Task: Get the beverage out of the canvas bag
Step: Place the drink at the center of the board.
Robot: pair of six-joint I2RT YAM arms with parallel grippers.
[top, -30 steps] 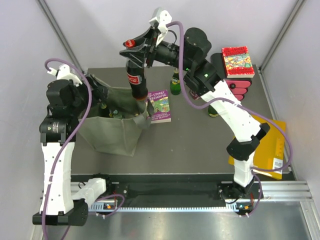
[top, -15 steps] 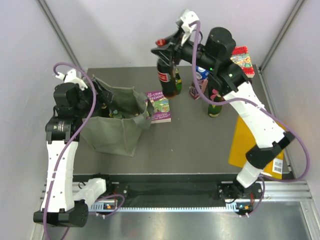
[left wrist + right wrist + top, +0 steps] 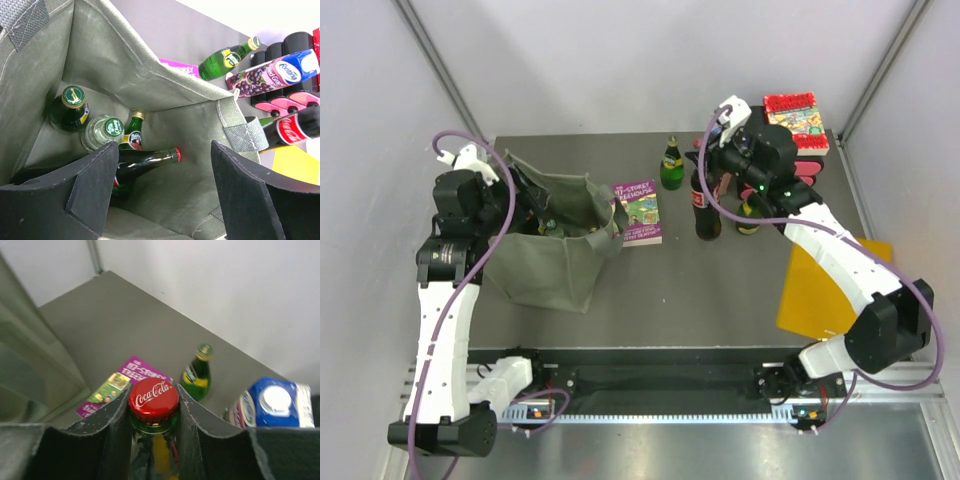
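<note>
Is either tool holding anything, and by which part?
The right tool grips the Coca-Cola bottle by its neck, just under the red cap. The left tool, open over the canvas bag, holds nothing.

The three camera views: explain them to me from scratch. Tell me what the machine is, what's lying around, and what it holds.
Two white robot arms are bolted at the near edge of the table. The top view looks down from above. The other two pictures come from a camera on each wrist. The right pincer is clamped on the neck of a Coca-Cola bottle, held upright near a green bottle and a juice carton. The left pincer hangs open over the olive canvas bag, which has several bottles inside. A purple book, a pink drawer box and a flat yellow item also sit on the table.
</note>
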